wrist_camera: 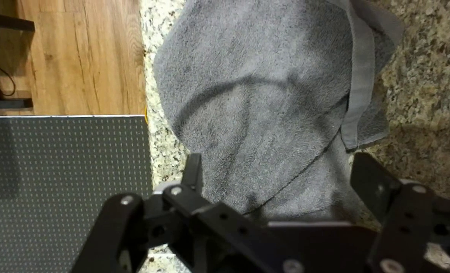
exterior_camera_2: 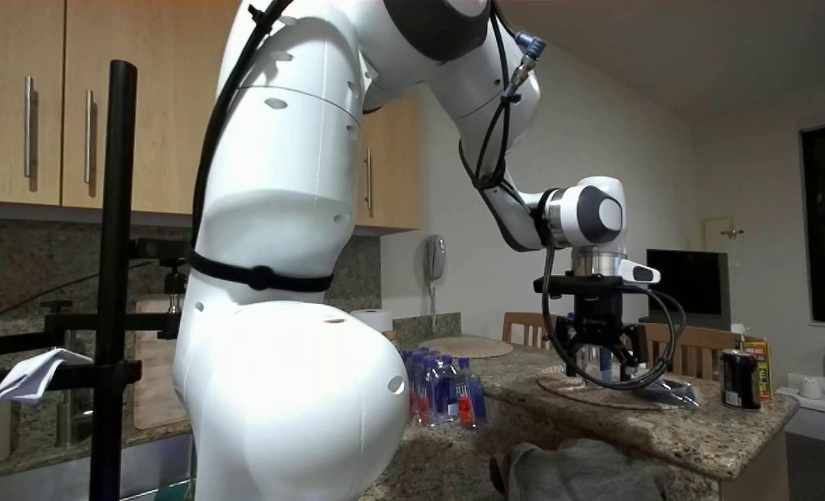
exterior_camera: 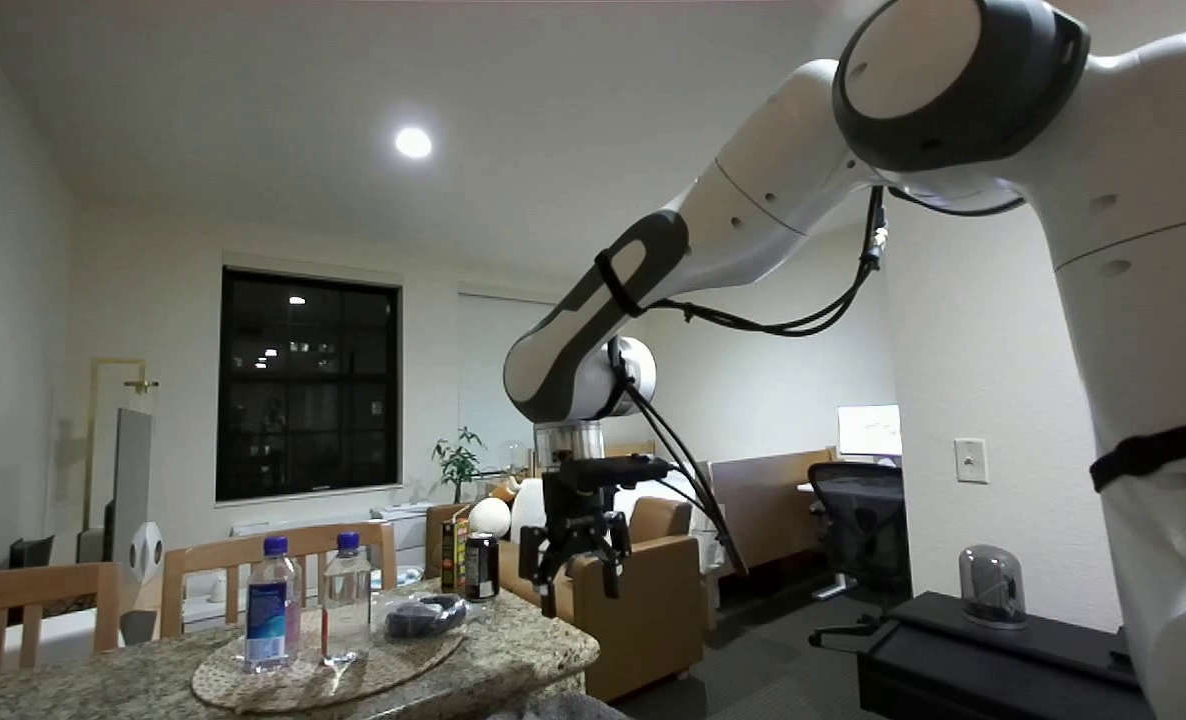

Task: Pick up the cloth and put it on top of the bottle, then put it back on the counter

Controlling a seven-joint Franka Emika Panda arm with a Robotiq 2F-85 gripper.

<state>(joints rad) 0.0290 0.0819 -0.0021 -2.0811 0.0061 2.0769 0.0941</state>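
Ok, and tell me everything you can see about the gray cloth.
The gray cloth looks like fuzzy terry toweling, with a smoother flat band curving along one side. It lies rumpled on the speckled counter, apparently folded over itself along a dark diagonal line. The open gripper hangs above it, apparently not touching. The wrist view cuts off the cloth's top, so I can't tell its full outline.

No lettering or number can be read clearly.
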